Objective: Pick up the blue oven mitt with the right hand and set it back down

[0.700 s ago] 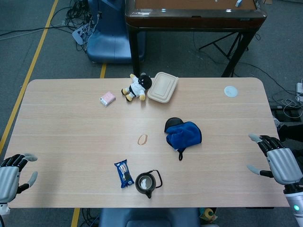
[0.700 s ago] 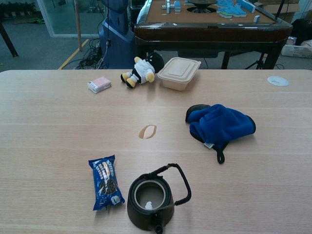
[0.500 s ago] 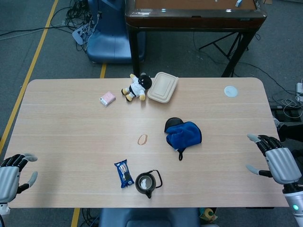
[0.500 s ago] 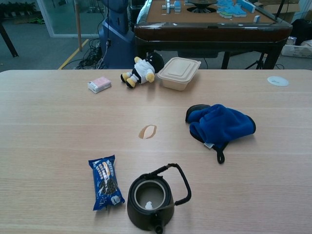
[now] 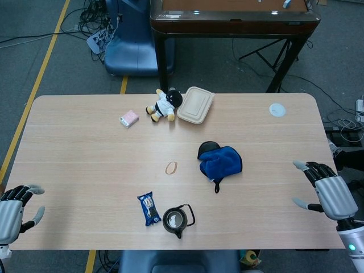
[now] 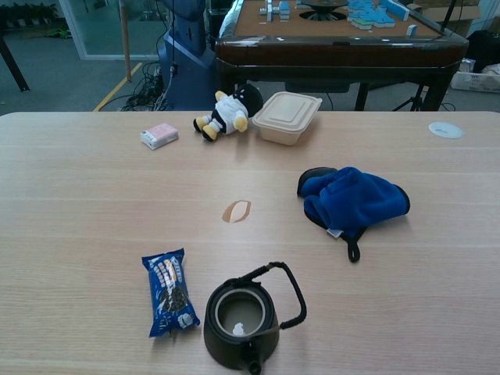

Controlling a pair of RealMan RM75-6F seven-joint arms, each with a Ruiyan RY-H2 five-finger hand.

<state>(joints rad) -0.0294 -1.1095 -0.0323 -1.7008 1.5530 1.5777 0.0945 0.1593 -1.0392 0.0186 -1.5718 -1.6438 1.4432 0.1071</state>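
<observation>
From the head view, the mitt (image 5: 220, 161) lay flat on the tabletop (image 5: 85, 148), right of centre, well apart from the right robot hand (image 5: 329, 192), which hovered at the tabletop's right edge with fingers spread and nothing in them. The left robot hand (image 5: 12, 211) sat at the near left corner, fingers likewise apart and empty.

From the chest view, neither robot hand showed. The mitt (image 6: 353, 200) rested with its loop toward the camera, beyond and right of a kettle (image 6: 244, 320) and a snack packet (image 6: 169, 291).
</observation>
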